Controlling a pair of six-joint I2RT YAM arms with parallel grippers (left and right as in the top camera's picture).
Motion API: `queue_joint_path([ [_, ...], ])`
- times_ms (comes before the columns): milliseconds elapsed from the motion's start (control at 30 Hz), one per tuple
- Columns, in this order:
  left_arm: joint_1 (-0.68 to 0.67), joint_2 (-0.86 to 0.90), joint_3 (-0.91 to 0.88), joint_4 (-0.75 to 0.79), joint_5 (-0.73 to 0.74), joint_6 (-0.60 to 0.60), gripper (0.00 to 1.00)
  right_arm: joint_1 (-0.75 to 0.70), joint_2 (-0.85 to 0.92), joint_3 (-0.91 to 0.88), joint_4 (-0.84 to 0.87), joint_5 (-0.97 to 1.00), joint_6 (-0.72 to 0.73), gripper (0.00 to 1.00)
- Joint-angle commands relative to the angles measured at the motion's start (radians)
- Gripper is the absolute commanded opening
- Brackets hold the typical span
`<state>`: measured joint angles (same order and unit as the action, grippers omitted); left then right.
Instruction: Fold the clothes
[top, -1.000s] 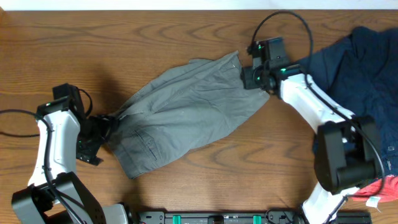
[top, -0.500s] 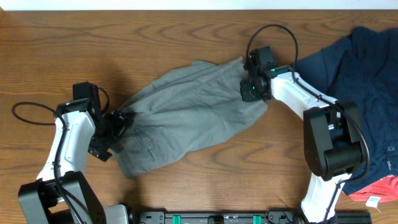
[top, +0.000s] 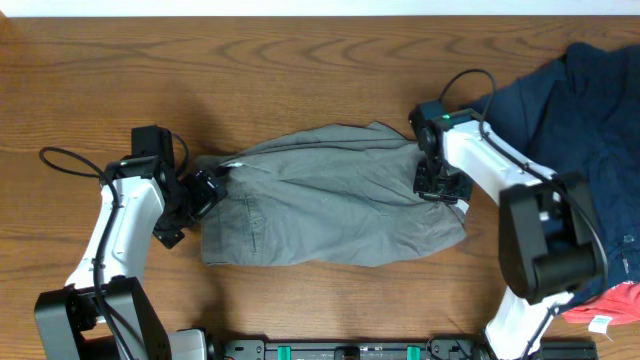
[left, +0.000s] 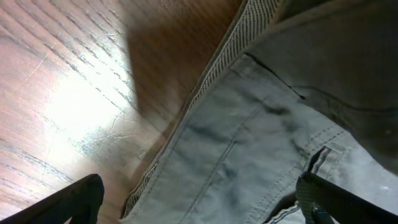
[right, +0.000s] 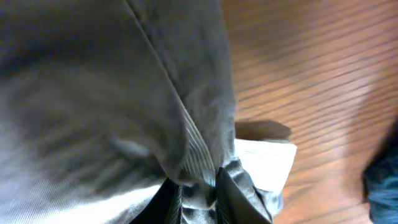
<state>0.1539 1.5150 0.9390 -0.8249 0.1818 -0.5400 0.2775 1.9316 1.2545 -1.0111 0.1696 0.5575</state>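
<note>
Far left on the wooden surface (top: 300, 60): left hand (top: 205, 190), at the left end of the grey shorts (top: 330, 205). Shows in its wrist view with fingers (left: 74, 202) spread wide to either lower corner, clamped on nothing. Between them, grey cloth with stitched seams and a pale speckled waistband edge (left: 233, 53) running up over bare wood.

In the middle: grey shorts lying roughly flat and lengthwise across the surface, creased along the upper edge.

At the shorts' right end: right hand (top: 440, 185), pinched together on a bunched fold of the grey cloth. Close by the grip, in the wrist view, a white label (right: 264, 158) against the wood.

Further right: navy blue garment (top: 580, 110), crumpled, lying apart from the shorts and running off the edge of the view. At the lower right corner, a bit of red cloth (top: 610, 300).
</note>
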Motion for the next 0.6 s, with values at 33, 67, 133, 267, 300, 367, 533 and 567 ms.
queue_joint_path([
  [33, 0.000, -0.011, 0.024, 0.000, 0.072, 0.141, 0.92, -0.008, -0.162, 0.008, 0.100, -0.082, -0.199, 0.22],
  [67, -0.002, -0.024, 0.035, 0.004, 0.101, 0.159, 0.92, -0.008, -0.185, 0.008, 0.132, -0.145, -0.275, 0.24],
  [133, -0.016, -0.056, 0.042, 0.037, 0.151, 0.194, 0.91, -0.008, -0.211, 0.008, 0.169, -0.227, -0.364, 0.27],
  [267, -0.090, -0.106, 0.042, 0.076, 0.192, 0.244, 0.68, -0.006, -0.202, 0.008, 0.188, -0.285, -0.423, 0.25],
  [300, -0.110, -0.107, 0.042, 0.080, 0.192, 0.249, 0.63, -0.005, -0.195, 0.008, 0.191, -0.289, -0.428, 0.24],
  [367, -0.169, -0.097, 0.037, 0.107, 0.181, 0.252, 0.59, -0.002, -0.171, 0.008, 0.217, -0.291, -0.428, 0.23],
  [533, -0.289, -0.037, 0.032, 0.230, 0.139, 0.252, 0.58, -0.001, -0.093, 0.008, 0.345, -0.304, -0.428, 0.22],
  [567, -0.304, -0.021, 0.032, 0.263, 0.120, 0.251, 0.59, -0.001, -0.076, 0.008, 0.378, -0.305, -0.427, 0.22],
])
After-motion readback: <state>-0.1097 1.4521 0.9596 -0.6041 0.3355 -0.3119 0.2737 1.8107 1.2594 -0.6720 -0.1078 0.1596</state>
